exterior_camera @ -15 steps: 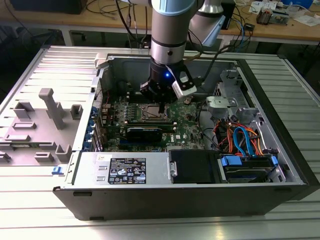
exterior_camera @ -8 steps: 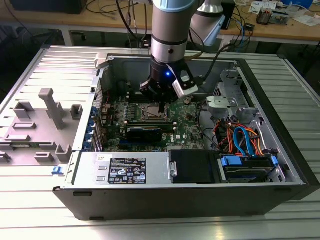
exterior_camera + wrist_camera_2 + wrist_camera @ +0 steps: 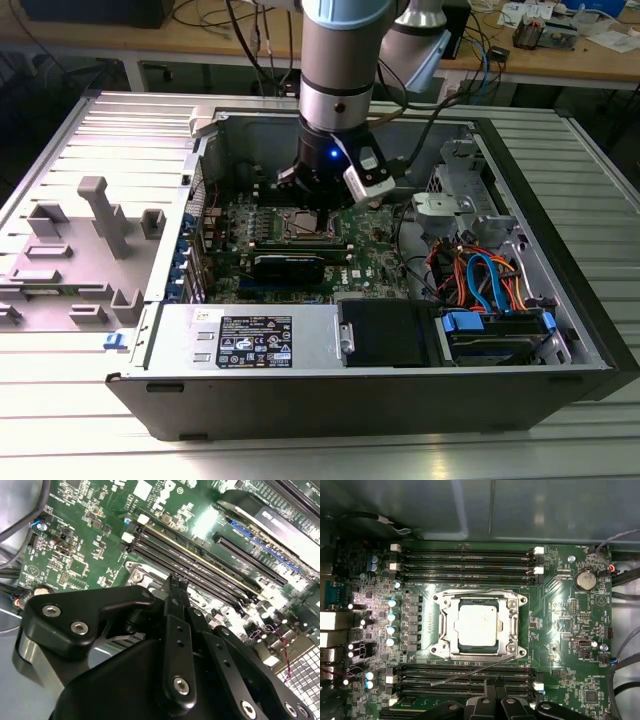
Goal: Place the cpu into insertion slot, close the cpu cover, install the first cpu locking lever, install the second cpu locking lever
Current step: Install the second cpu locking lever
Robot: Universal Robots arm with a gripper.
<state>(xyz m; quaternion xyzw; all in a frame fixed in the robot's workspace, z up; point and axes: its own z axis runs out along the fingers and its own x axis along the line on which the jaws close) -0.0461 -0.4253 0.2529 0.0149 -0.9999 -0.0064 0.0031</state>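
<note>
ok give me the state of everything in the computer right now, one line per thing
cpu: seated flat in the insertion slot.
insertion slot: filled by the cpu.
cpu cover: closed down, framing the cpu.
locking lever: thin wire, sticking out over the memory slots, looks unlatched.
tool: fingertips together, holding nothing, near the socket.
computer case: lying on its side, side panel off.

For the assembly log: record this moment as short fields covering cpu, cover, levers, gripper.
cpu: seated in the insertion slot, silver top showing
cpu cover: down, framing the chip
levers: one thin wire lever slants out over the memory slots
gripper: shut, empty, above the motherboard beside the socket
</note>
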